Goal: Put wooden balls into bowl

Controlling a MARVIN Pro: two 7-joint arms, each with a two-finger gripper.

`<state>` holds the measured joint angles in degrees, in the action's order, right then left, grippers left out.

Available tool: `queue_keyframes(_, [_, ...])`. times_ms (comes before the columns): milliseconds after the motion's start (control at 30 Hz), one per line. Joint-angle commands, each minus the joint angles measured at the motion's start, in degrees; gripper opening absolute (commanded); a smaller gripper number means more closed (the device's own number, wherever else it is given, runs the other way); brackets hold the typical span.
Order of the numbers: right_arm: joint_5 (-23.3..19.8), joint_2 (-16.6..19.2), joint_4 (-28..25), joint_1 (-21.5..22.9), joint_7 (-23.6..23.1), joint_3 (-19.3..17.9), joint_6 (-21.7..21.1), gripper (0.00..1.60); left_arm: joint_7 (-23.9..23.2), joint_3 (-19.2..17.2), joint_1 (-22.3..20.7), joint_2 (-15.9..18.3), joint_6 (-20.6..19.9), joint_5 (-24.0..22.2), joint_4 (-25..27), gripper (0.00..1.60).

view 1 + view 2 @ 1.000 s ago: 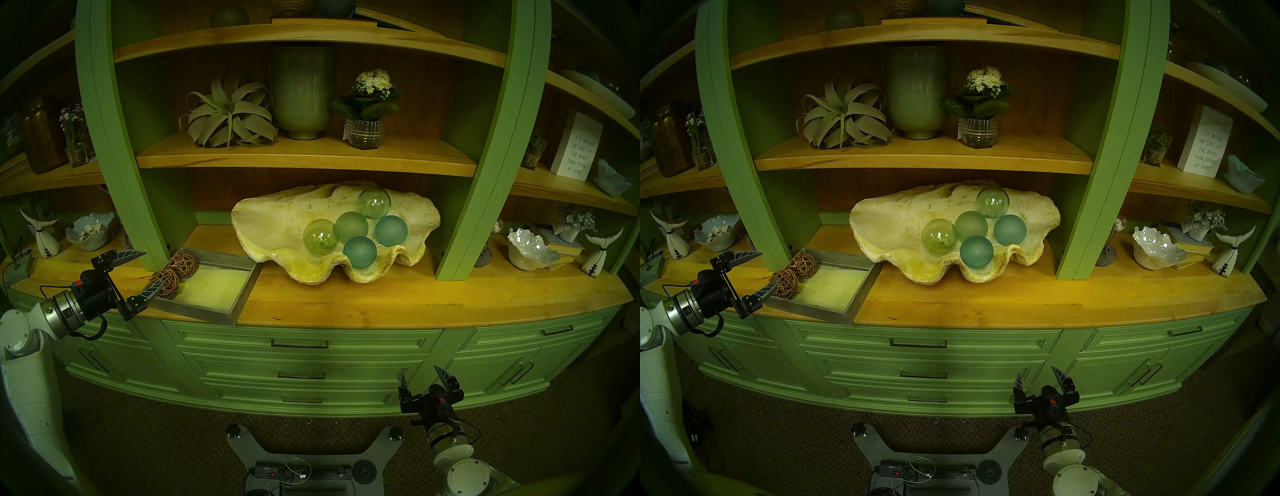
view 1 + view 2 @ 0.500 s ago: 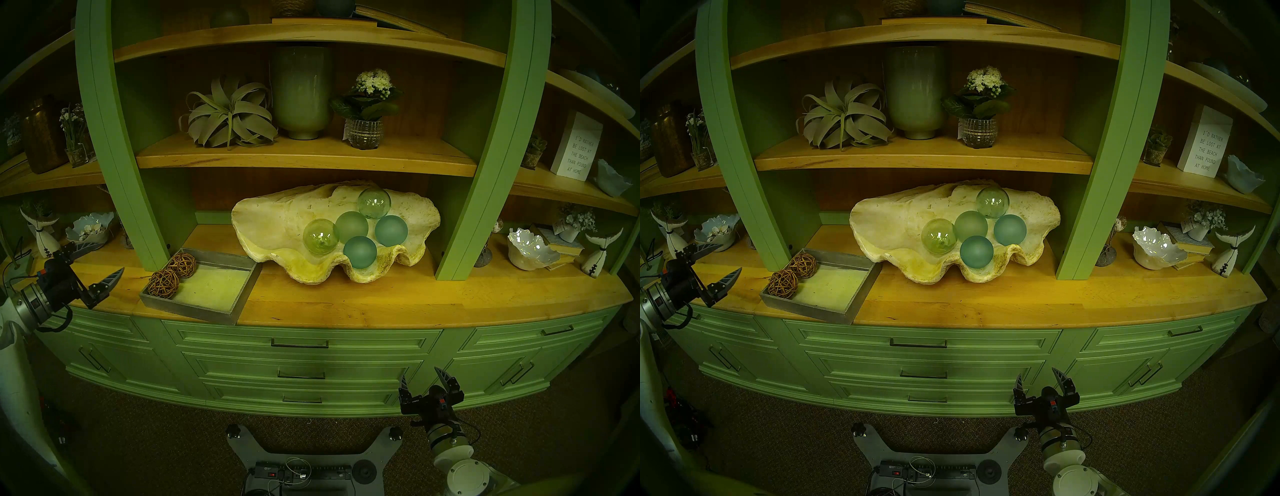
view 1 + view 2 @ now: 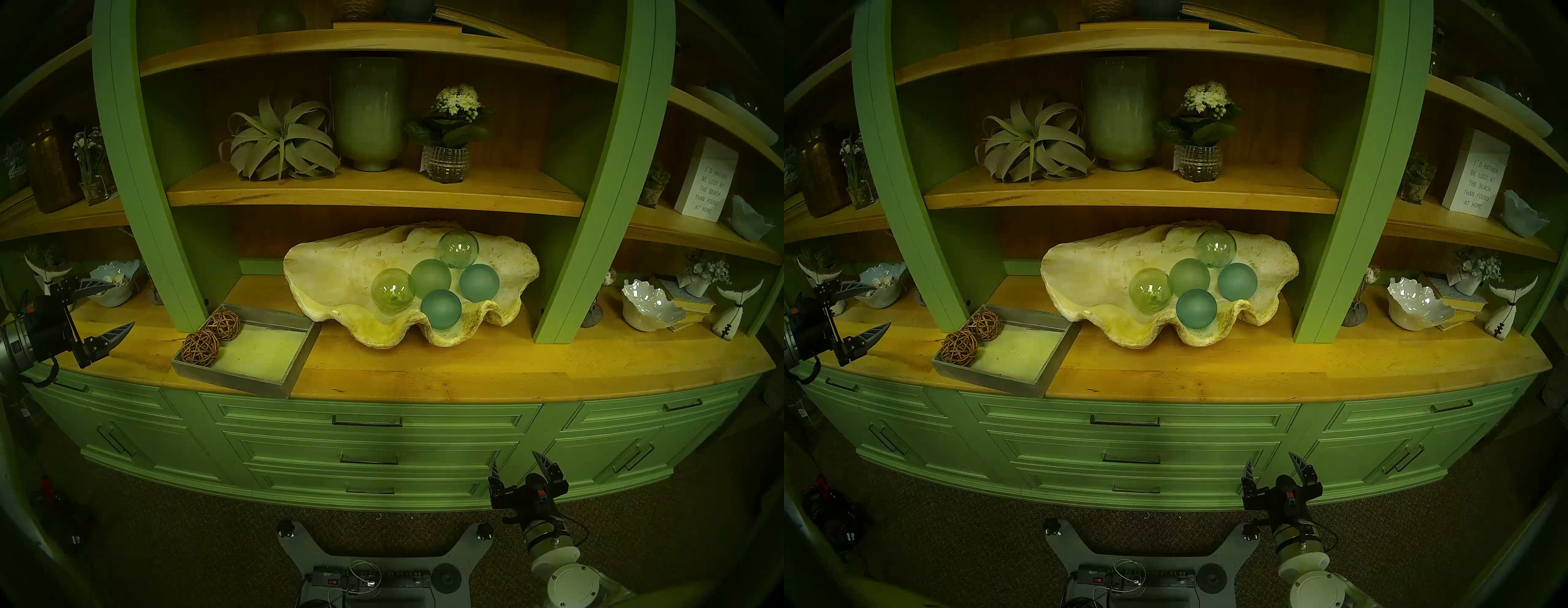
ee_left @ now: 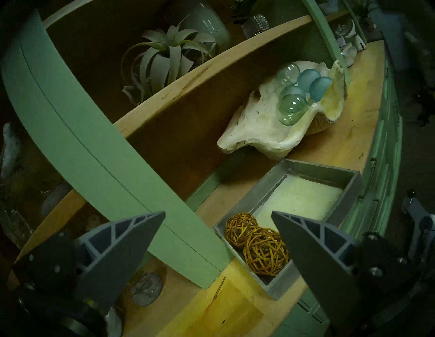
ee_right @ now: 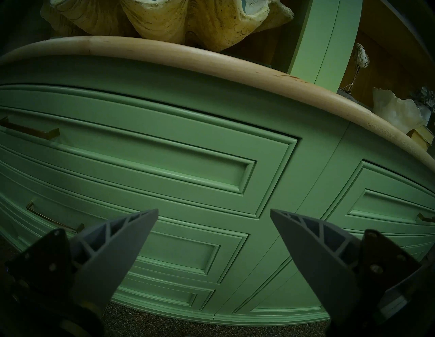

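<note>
Dim, green-yellow cast; fisheye bending with dark rim; glare spots on glass balls; corners murky.

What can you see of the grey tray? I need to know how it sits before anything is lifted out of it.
The grey tray is a shallow square box with low, matte, stone-like walls and a pale yellowish floor. It lies flat on the wooden counter, turned at an angle, its near corner at the counter's front edge. Two woven wooden balls sit touching in its left corner. The clam shell bowl lies just right of it; no pincer touches it.
</note>
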<state>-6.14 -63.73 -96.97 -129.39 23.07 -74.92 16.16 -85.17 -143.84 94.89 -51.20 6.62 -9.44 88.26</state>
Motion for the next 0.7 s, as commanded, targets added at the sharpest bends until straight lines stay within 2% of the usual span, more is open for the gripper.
queue_keyframes(0, [0.1,-0.1,-1.28,0.48,-0.02,0.01,0.38,1.6,0.17,5.16,-5.98,6.17,-4.38,-0.28,-2.83,1.6])
queue_keyframes(67, [0.1,-0.1,-1.28,0.48,-0.02,0.01,0.38,1.6,0.17,7.96,-6.56,8.02,-5.45,0.07,-4.55,1.6])
queue_keyframes(133, [0.1,-0.1,-1.3,0.48,-0.02,0.01,0.39,1.6,0.17,10.23,-7.28,8.22,-5.91,1.2,-5.83,1.6])
queue_keyframes(233, [0.11,-0.1,-1.32,0.47,-0.02,0.01,0.4,1.6,0.17,14.95,-8.34,11.07,-7.06,1.11,-9.62,1.6])
queue_keyframes(333, [0.11,-0.1,-1.34,0.46,-0.01,0.01,0.41,1.6,0.17,17.49,-9.76,11.35,-7.5,1.46,-10.89,1.6])
queue_keyframes(367, [0.11,-0.1,-1.34,0.46,-0.01,0.01,0.41,1.6,0.17,20.35,-10.17,13.41,-7.79,1.04,-12.27,1.6])
queue_keyframes(400, [0.11,-0.1,-1.35,0.46,-0.01,0.01,0.41,1.6,0.17,19.1,-10.25,12.04,-7.81,1.66,-11.7,1.6])
queue_keyframes(467, [0.11,-0.1,-1.36,0.45,-0.01,0.01,0.41,1.6,0.17,22.72,-11.67,13.26,-8.27,1.3,-13.3,1.6])
queue_keyframes(500, [0.11,-0.1,-1.36,0.45,-0.01,0.01,0.41,1.6,0.17,22.56,-11.75,12.54,-8.13,1.72,-13.25,1.6])
queue_keyframes(567, [0.11,-0.1,-1.37,0.45,-0.01,0.01,0.42,1.6,0.17,26.49,-13.4,13.62,-8.24,1.51,-15.01,1.6])
queue_keyframes(600, [0.11,-0.1,-1.37,0.45,-0.01,0.01,0.42,1.6,0.17,25.55,-13.15,12.63,-8.29,1.77,-14.52,1.6])
queue_keyframes(667, [0.11,-0.1,-1.39,0.44,-0.01,0.0,0.42,1.6,0.17,28.8,-14.89,13.13,-8.18,1.83,-15.86,1.6])
